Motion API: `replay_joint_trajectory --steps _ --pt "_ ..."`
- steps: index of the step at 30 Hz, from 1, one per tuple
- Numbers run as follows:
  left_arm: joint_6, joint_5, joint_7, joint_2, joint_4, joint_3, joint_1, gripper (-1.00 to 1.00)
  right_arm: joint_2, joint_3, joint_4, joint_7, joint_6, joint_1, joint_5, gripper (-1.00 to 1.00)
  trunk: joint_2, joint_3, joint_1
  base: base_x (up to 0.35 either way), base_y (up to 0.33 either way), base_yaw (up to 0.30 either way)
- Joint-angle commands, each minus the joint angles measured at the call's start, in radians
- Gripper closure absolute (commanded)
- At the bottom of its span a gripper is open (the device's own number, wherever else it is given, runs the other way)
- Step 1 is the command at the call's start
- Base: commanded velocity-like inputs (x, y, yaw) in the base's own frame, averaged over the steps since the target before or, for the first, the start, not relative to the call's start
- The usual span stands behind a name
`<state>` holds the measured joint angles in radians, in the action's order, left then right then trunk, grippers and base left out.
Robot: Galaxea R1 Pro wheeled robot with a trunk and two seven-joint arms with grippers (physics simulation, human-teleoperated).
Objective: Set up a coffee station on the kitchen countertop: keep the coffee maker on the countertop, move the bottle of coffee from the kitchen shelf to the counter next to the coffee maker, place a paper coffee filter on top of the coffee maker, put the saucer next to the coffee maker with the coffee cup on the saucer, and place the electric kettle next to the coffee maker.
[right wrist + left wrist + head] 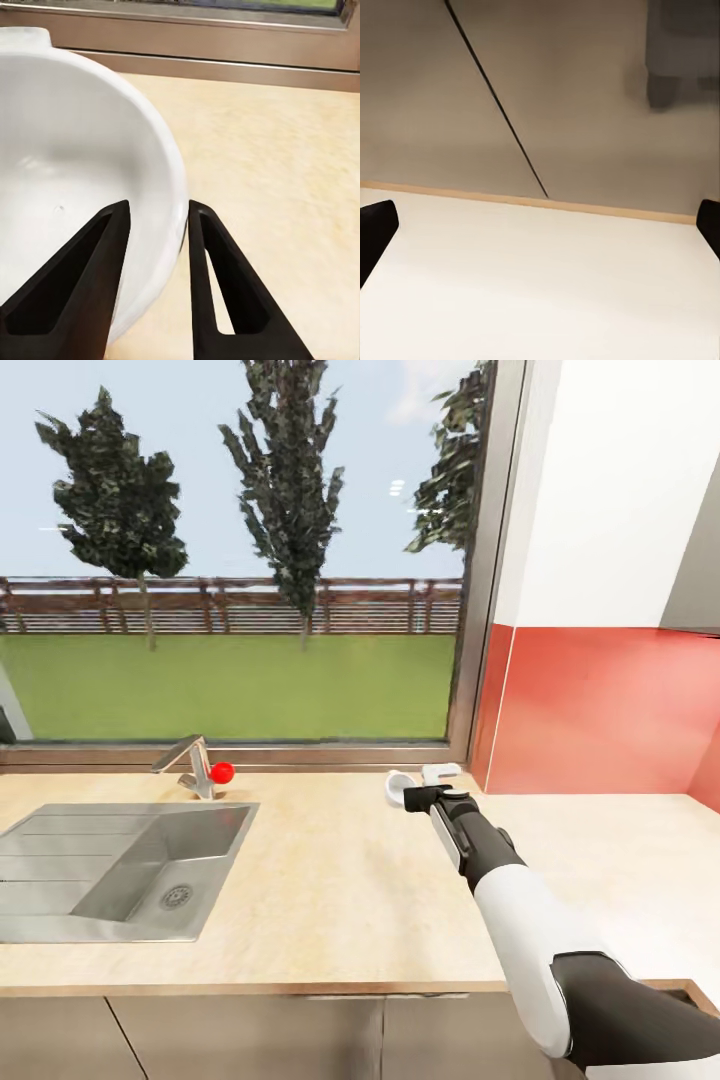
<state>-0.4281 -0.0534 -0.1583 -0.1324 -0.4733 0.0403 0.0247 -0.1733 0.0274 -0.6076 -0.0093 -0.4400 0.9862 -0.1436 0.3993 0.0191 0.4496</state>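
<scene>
My right gripper [415, 796] reaches over the back of the light wood-grain countertop [330, 880], close to the window sill. It is shut on the rim of the white coffee cup [396, 786]. In the right wrist view one black finger [82, 285] sits inside the coffee cup [67, 172] and the other finger [217, 285] outside its wall. The cup hangs tilted low over the counter; I cannot tell whether it touches. My left gripper [540, 225] is open, its black fingertips [375, 225] far apart over a pale flat surface.
An inset grey sink [120, 870] with a faucet [190, 765] and a red knob [222, 771] takes up the counter's left part. A red backsplash wall [600, 710] closes the right side. A large window runs behind the counter.
</scene>
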Motion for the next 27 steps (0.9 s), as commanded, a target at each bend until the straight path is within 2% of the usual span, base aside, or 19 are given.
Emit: replay_joint_trajectory --steps 1,8,14,27 --pt "-0.014 -0.006 -0.001 -0.001 0.000 -0.002 0.001 -1.00 -0.001 0.003 -0.002 0.003 -0.006 0.000 -0.008 1.00 0.001 0.000 0.000 0.000 0.295 0.000" --pt "-0.056 -0.012 -0.001 -0.005 0.018 -0.001 0.005 -1.00 -0.001 0.005 -0.017 0.003 -0.006 0.000 -0.009 1.00 0.001 0.000 0.000 -0.042 0.295 0.009" --pt "-0.073 -0.025 -0.001 -0.002 0.049 0.000 0.006 -1.00 -0.001 0.005 -0.029 0.003 -0.006 0.000 -0.010 1.00 0.001 0.002 0.000 -0.226 0.224 0.192" --pt "-0.080 -0.027 -0.001 -0.001 0.053 0.000 0.004 -1.00 -0.001 0.005 -0.028 0.003 -0.006 0.000 -0.010 1.00 0.001 0.009 0.000 -0.324 0.040 0.258"
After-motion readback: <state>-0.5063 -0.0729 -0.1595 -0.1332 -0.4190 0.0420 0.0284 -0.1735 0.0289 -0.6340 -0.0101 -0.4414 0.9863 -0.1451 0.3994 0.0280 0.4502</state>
